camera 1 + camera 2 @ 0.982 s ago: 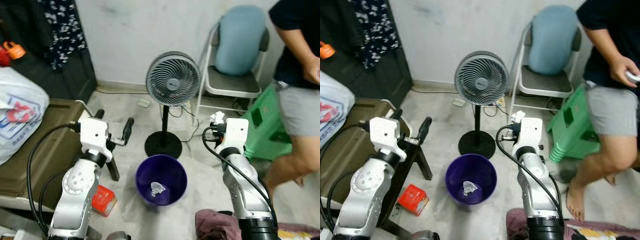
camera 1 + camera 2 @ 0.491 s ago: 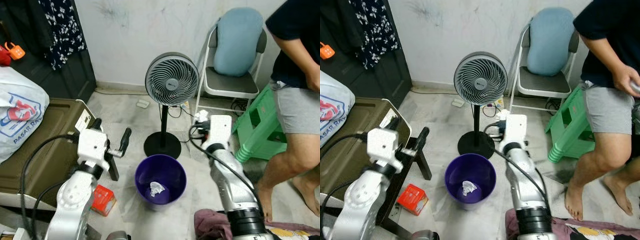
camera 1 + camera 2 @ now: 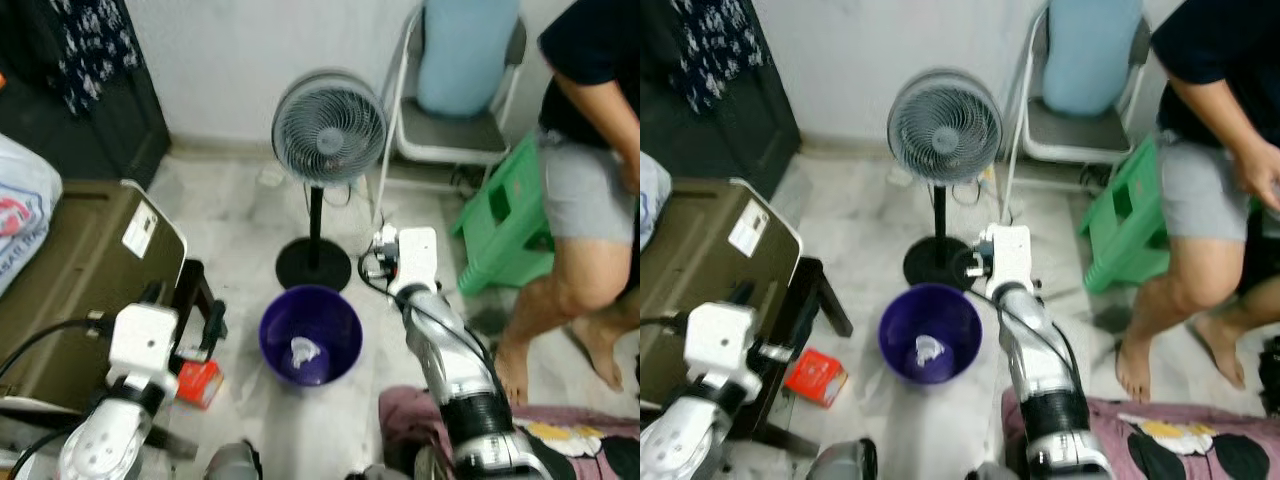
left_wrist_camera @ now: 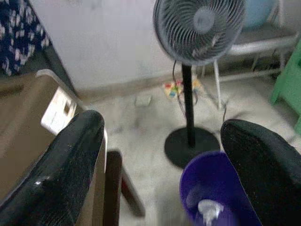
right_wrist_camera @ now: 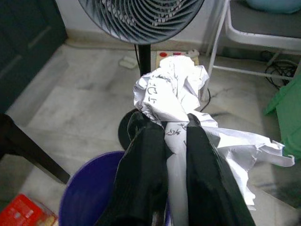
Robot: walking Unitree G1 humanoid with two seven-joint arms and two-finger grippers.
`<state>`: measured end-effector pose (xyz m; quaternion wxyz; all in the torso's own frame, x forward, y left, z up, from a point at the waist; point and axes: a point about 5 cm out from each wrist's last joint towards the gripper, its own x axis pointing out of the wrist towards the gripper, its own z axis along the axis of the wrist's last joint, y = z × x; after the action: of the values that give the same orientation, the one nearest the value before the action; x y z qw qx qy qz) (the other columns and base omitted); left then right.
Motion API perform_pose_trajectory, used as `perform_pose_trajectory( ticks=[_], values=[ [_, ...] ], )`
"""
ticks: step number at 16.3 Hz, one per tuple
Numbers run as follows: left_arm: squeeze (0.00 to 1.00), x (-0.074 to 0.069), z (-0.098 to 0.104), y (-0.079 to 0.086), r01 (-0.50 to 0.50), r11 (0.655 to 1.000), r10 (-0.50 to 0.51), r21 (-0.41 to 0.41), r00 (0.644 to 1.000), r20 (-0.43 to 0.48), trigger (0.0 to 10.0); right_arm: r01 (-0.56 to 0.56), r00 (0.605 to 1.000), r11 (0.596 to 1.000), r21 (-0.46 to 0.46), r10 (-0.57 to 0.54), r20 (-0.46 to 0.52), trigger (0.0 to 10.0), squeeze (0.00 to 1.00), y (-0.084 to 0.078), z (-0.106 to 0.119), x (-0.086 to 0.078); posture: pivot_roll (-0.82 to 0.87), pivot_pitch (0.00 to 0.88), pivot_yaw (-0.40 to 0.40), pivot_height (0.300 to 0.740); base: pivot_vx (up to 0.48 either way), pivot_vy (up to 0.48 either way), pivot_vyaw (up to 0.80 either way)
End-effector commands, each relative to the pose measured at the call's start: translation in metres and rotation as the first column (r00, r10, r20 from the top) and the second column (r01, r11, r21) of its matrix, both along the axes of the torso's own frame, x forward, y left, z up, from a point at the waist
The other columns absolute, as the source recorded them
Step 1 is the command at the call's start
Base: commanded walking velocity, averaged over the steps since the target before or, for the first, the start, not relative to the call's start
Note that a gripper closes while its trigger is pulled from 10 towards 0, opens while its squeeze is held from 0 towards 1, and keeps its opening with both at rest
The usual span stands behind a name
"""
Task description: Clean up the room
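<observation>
Right gripper (image 5: 164, 141) pinches a crumpled paper wad (image 5: 171, 94), held just past the far rim of the purple bin (image 3: 310, 335). Left gripper (image 4: 160, 155) hangs spread wide and empty. To drop cleanly, I'd bring the wad back over the bin's middle before releasing, clear of the fan (image 3: 328, 128) behind.

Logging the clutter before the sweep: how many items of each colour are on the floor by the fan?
Purple: 1, bin
Red: 1, box
Green: 1, stool
White: 2, paper in bin, paper in right end effector
Total: 5
</observation>
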<state>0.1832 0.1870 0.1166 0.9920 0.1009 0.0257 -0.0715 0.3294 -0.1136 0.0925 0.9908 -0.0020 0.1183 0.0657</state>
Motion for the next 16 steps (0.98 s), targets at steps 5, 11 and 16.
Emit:
perform_pose_trajectory(
  ticks=[5,11,16],
  values=[
    [0.0,-0.011,0.01,0.012,-0.049,0.998,0.049,0.031,0.999,-0.022,10.0,-0.009,1.0,0.998,-0.056,0.01,0.009,10.0,0.0,0.005,0.008,0.033,0.27,0.304,-0.016,0.74,0.0,0.0,0.0],
    [0.0,-0.021,0.012,0.012,-0.084,0.996,0.086,0.027,0.995,-0.048,10.0,-0.103,0.994,0.994,-0.045,0.104,0.016,10.0,0.0,0.052,0.018,0.043,0.31,0.355,-0.043,0.74,0.0,0.0,0.0],
    [0.0,-0.029,0.012,0.016,-0.097,0.995,0.099,0.028,0.992,-0.072,10.0,-0.163,0.986,0.984,-0.074,0.162,-0.028,10.0,0.0,0.081,0.007,0.033,0.31,0.382,-0.053,0.74,0.0,0.0,0.0]
  ],
)
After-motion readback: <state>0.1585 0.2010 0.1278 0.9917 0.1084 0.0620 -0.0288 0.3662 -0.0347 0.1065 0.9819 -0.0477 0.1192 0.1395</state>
